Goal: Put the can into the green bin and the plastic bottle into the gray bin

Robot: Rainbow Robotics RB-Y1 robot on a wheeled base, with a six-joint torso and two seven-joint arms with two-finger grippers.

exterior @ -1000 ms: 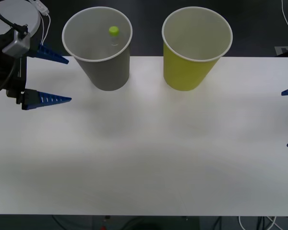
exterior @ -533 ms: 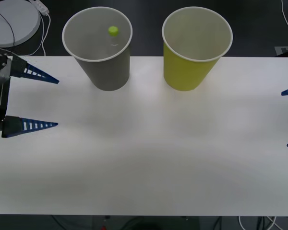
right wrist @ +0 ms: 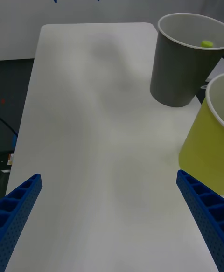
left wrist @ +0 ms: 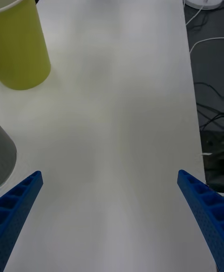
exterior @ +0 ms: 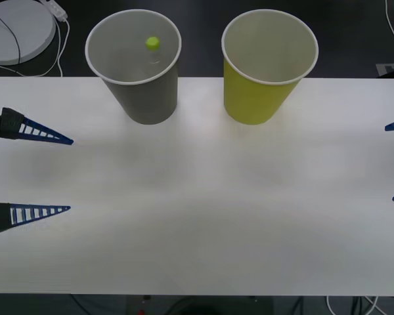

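The gray bin (exterior: 144,98) stands at the table's back, left of centre, next to the green bin (exterior: 256,98). Inside the gray bin lies the plastic bottle (exterior: 152,44), its lime-green cap showing near the far wall. The can is hidden or out of view. My left gripper (exterior: 71,175) hovers open and empty over the table's left edge, well in front of the gray bin. At the right edge, my right gripper (exterior: 390,164) is open and empty. The right wrist view takes in the gray bin (right wrist: 177,71), the bottle (right wrist: 206,44), the green bin (right wrist: 205,146) and the left gripper (right wrist: 77,1) far off.
The white table (exterior: 203,216) spreads bare between the two grippers. A white round disc (exterior: 20,29) with a cable lies beyond the table's back left corner. In the left wrist view the green bin (left wrist: 21,43) stands apart from the gray bin's wall (left wrist: 5,160).
My left gripper has drawn back from beside the gray bin toward the table's front left, staying open. The bottle, the bins and the right gripper have not moved.
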